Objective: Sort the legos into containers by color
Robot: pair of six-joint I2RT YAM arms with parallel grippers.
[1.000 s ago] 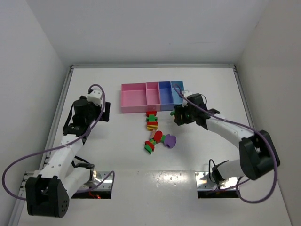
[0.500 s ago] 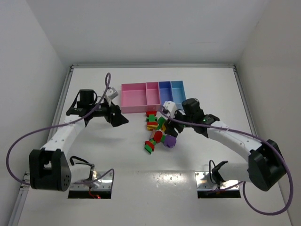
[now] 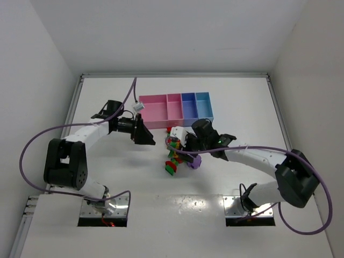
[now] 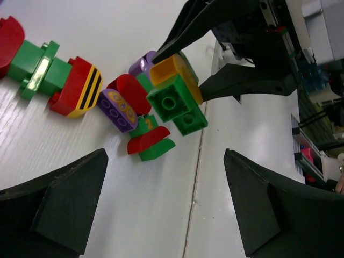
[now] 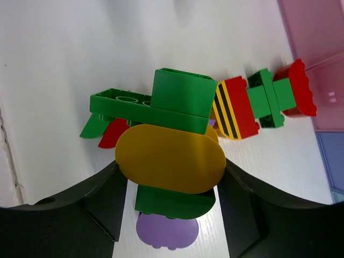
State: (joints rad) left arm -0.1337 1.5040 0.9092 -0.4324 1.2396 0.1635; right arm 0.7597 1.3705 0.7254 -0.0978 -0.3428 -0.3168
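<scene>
While the right gripper point(image 5: 169, 185) is closed on it, one finger against each side, the green-and-yellow clump point(image 5: 169, 156) (yellow oval plate btw. green bricks) sits over mid-table, just near of the containers point(image 3: 174, 110). Whether it clears the table point(image 3: 107, 183) cannot be told.

Around the clump:
- Near side: a purple piece point(image 5: 166, 232) just beside it.
- Left-near: a red curved brick point(image 4: 148, 141) on a green curved one, lying flat.
- Touching these: a purple brick point(image 4: 115, 110).
- Far side: a row of legos point(image 4: 48, 75) in the order red, green, green, red. Its red end lies close to the wall of the narrow pink bin.

Bins, left to right: wide pink, narrow pink, purple-blue, light blue, all joined.

Left gripper point(image 4: 166, 204): jaws fully apart, nothing btw. them but bare table. It hovers left of the pile and points at it.

Obstructions:
- In the left wrist view, the right gripper's black fingers cover the clump's far-right side.
- In the top view, the right wrist hides much of the pile.
- Purple cables point(image 3: 32, 145) loop off both arms, the right one crossing over the bricks in the top view.

Markings:
- Yellow-black stripes on the last red brick of the row.
- Yellow oval print on the purple brick.
- A yellow mark resembling "2" on a green piece beside the purple brick.
</scene>
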